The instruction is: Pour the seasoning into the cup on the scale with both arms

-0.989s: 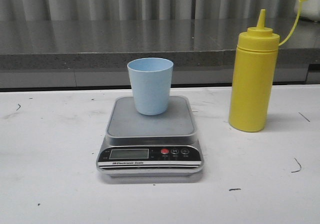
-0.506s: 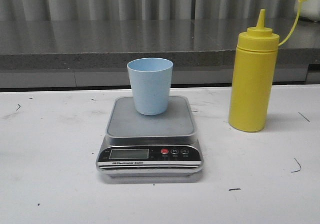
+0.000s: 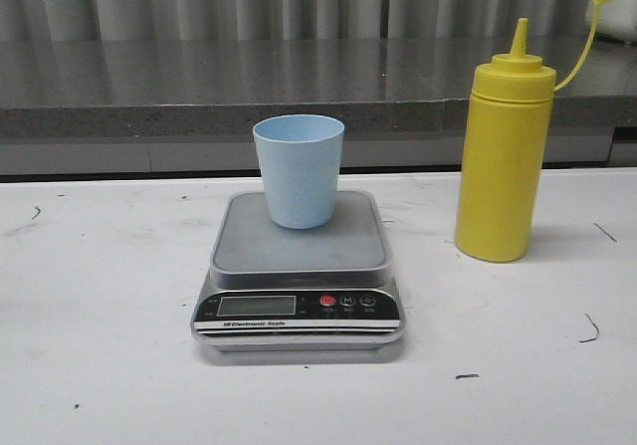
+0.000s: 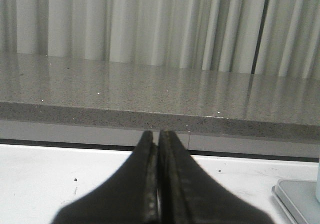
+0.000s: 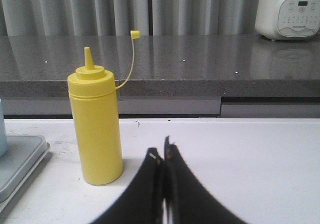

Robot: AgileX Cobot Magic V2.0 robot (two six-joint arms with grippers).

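A: Three things sit on the white table (image 3: 100,345) in the front view: a pale blue cup (image 3: 299,169), a grey electronic scale (image 3: 299,276) and a yellow squeeze bottle (image 3: 505,156). The cup stands upright on the back half of the scale's platform. The bottle stands upright on the table to the right of the scale, apart from it, its cap hanging loose on its tether so the nozzle is bare.

B: Anything in the cup?

A: I cannot tell; the camera looks at its side and not into it. The scale's display is too faint to read.

B: And the left wrist view?

A: The left gripper (image 4: 159,184) has its two black fingers pressed flat together with nothing between them. It hangs over bare table, with a corner of the scale at the edge of the picture.

B: The right wrist view?

A: The right gripper (image 5: 163,184) is likewise clenched on nothing. The bottle stands near it, ahead and off to one side, with the scale's edge beyond that.

B: So how far along is it?

A: Both readings fit. Cup on scale, bottle standing, both grippers free: that suits a pour yet to come, or one finished with the bottle set back down. The cup's contents would settle it, and they are hidden.
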